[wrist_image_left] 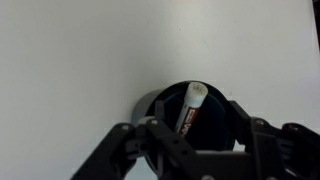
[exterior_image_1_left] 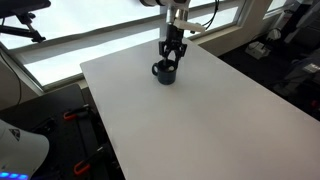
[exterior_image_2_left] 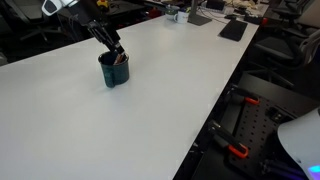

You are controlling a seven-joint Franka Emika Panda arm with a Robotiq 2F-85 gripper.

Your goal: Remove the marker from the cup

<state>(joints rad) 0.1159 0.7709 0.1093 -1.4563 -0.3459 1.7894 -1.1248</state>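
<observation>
The cup [exterior_image_1_left: 164, 72] is a small dark teal mug standing on the white table [exterior_image_1_left: 200, 120]; it shows in both exterior views [exterior_image_2_left: 114, 72]. In the wrist view the marker [wrist_image_left: 190, 108] stands inside the cup [wrist_image_left: 218, 112], leaning on its rim, with a white body, a red label and a white tip. My gripper [exterior_image_1_left: 172, 52] hangs directly over the cup with its fingertips at the rim [exterior_image_2_left: 114, 54]. In the wrist view its fingers [wrist_image_left: 200, 135] are spread apart on either side of the marker, not touching it.
The table's far edge runs along a window sill [exterior_image_1_left: 120, 40]. A flat black object [exterior_image_2_left: 233, 29] and small items lie at the table's far end. Chairs and equipment stand beyond the table edges [exterior_image_2_left: 250, 130].
</observation>
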